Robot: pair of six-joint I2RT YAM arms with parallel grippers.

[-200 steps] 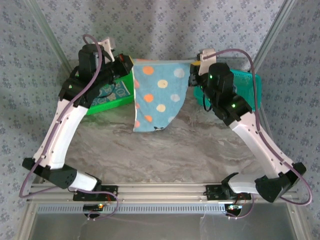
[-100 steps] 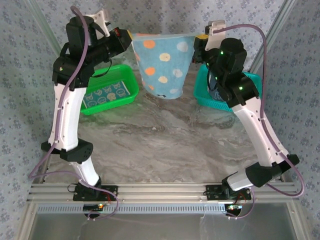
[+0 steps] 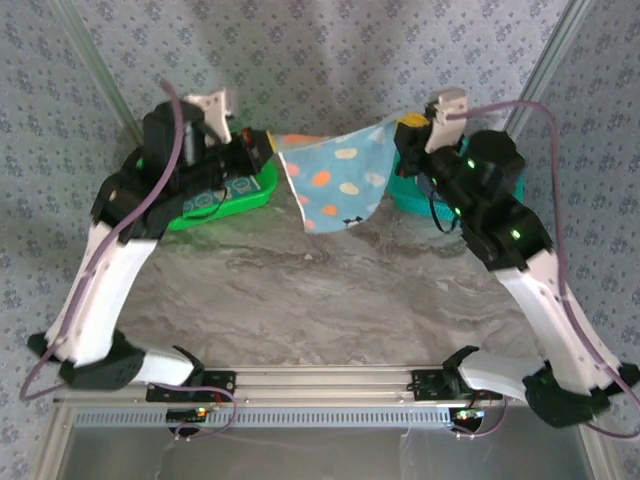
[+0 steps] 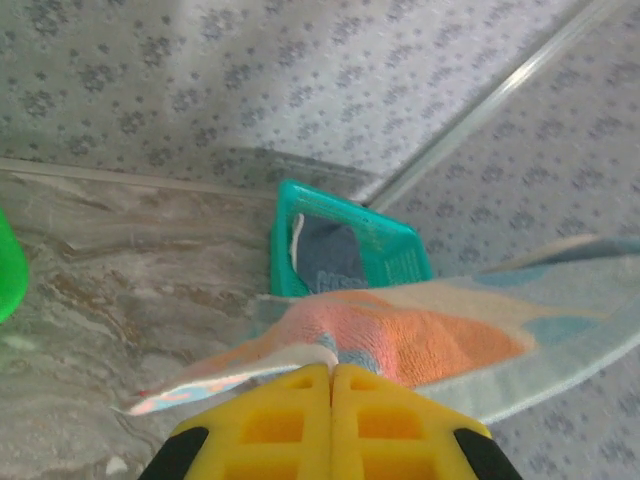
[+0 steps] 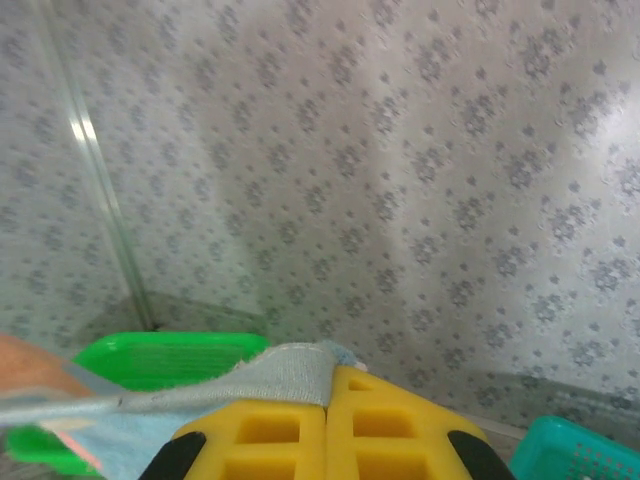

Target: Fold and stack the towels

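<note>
- I see the soft light-blue terry towel with orange and cream dots (image 3: 338,180) hanging in a sagging span at 12 o'clock over the marbled grey table (image 3: 330,290).
- My left gripper (image 4: 330,372) has its yellow pads pinched tight on one corner.
- My right gripper (image 5: 327,378) clamps the opposite corner.
- The green plastic mesh basket (image 3: 255,192) sits at 10 o'clock.

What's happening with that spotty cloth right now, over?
Left gripper, right gripper: both shut on corners of dotted towel. Towel stretched in air, sagging over table. Green basket, teal basket flank it.
</note>
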